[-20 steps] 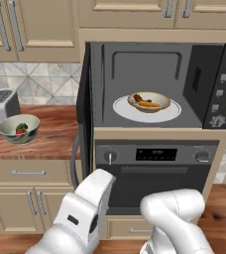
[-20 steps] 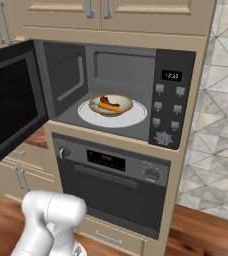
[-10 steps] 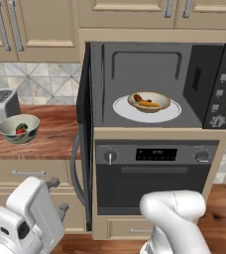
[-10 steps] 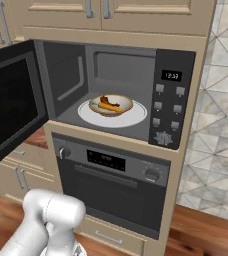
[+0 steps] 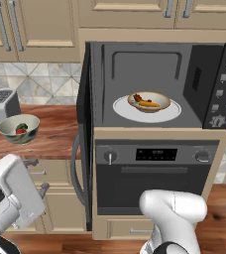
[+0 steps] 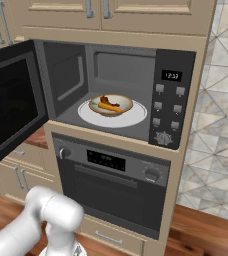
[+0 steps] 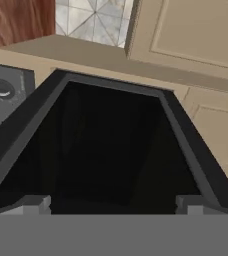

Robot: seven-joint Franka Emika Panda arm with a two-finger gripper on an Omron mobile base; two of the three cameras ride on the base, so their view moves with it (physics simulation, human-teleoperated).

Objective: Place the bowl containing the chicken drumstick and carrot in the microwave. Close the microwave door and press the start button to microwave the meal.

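The cream bowl [image 5: 148, 101] [image 6: 111, 105] rests on the white turntable [image 6: 131, 119] inside the microwave [image 5: 204, 74]. In it lie the orange carrot [image 6: 107, 106] and the dark chicken drumstick [image 5: 137, 97]. The microwave door [image 6: 11, 105] stands swung wide to the left, edge-on in the left base view [image 5: 85, 134]. My gripper [image 7: 112, 205] is open, fingertips [image 7: 36, 202] wide apart with nothing between them. It faces the door's black window [image 7: 111, 145] from close up. My arm [image 5: 13, 191] sits low, left of the door.
A grey-green bowl of vegetables [image 5: 19, 128] and a toaster [image 5: 1, 106] stand on the wooden counter left of the door. The black oven [image 5: 154, 173] lies under the microwave. The button panel [image 6: 171, 107] is at the microwave's right.
My arm has swung left from in front of the oven to the outer side of the open door. The bowl and the door have not moved.
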